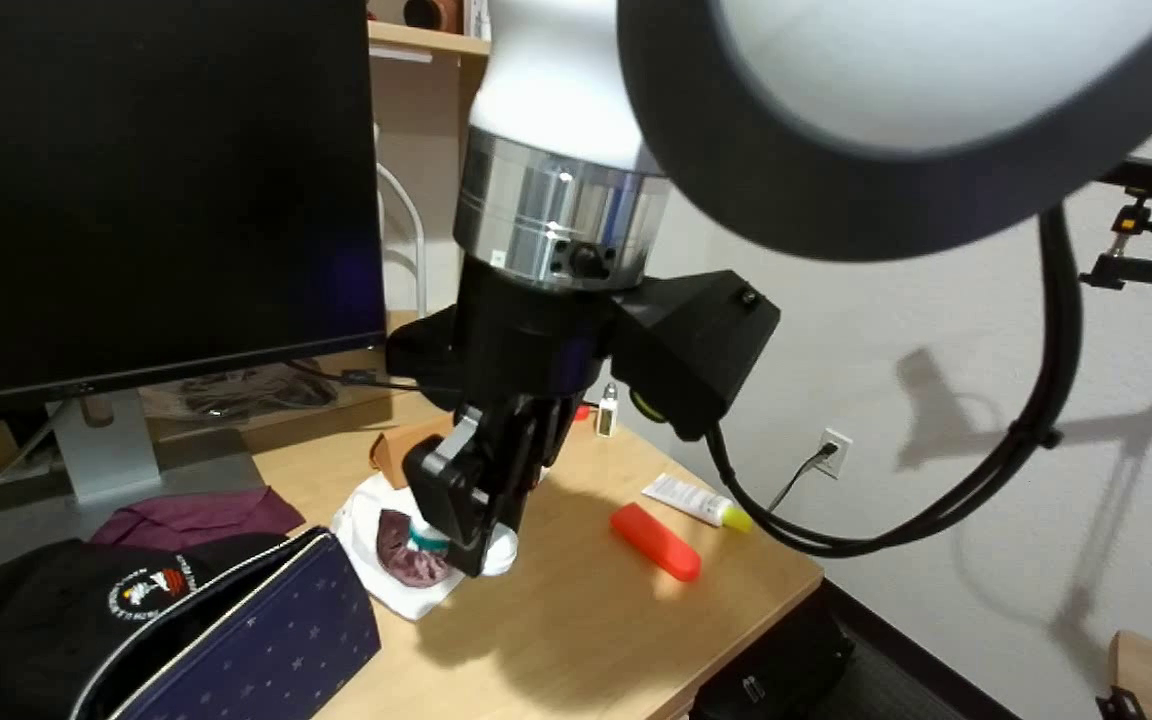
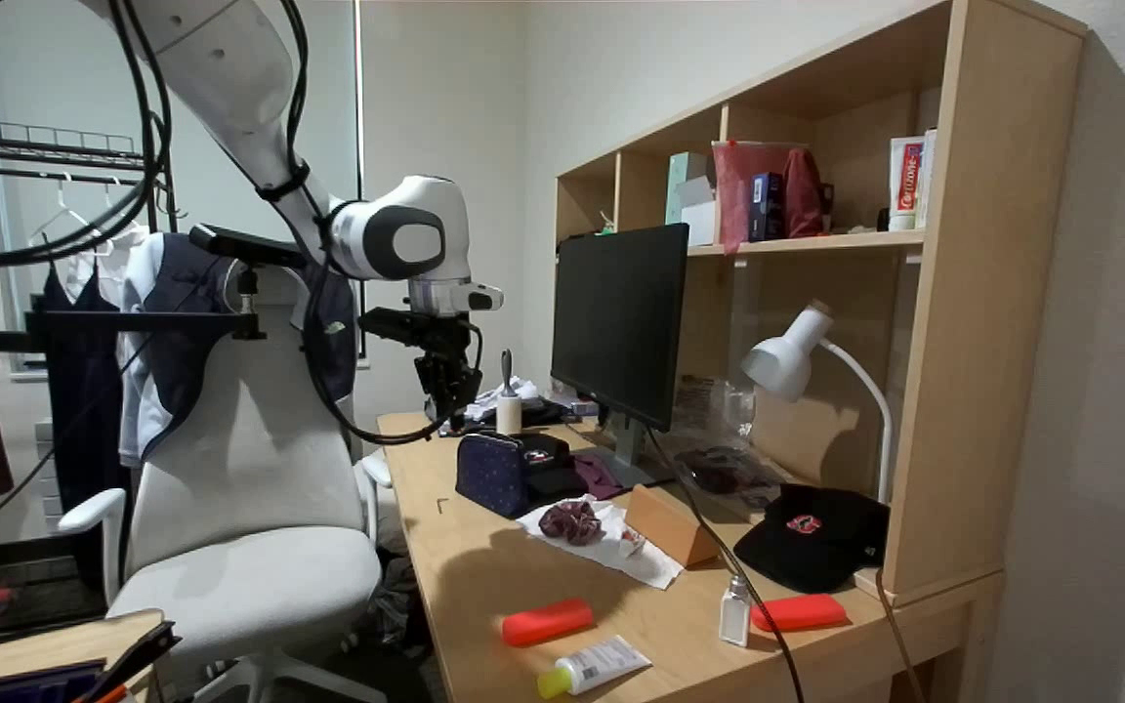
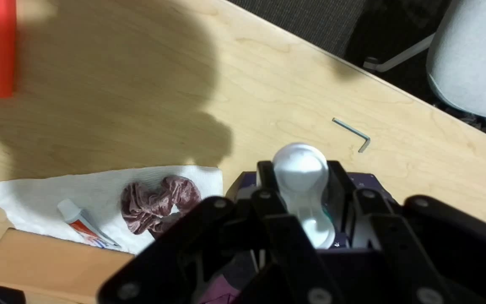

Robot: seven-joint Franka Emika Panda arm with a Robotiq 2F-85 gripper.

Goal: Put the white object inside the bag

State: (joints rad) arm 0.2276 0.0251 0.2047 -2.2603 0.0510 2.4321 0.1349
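The white object [image 3: 302,169] is a smooth, glossy piece with a round end and a narrower waist. My gripper [image 3: 297,166] is shut on it in the wrist view, one finger on each side. In an exterior view, its rounded end [image 1: 503,550] shows beside the fingertips of my gripper [image 1: 481,555]. The bag is a dark blue star-patterned pouch [image 1: 281,635] with its zipped top open. It also shows in an exterior view [image 2: 486,475]. In the wrist view the bag [image 3: 364,181] lies below the fingers, which hide much of it.
A black cap [image 1: 56,600] with a logo lies against the bag. A white paper towel [image 2: 655,566] holds a scrunchie [image 3: 158,202]. A brown box [image 2: 670,527], red case [image 1: 654,540], tube [image 1: 686,498] and hex key [image 3: 352,133] lie about. A monitor [image 2: 621,322] stands behind.
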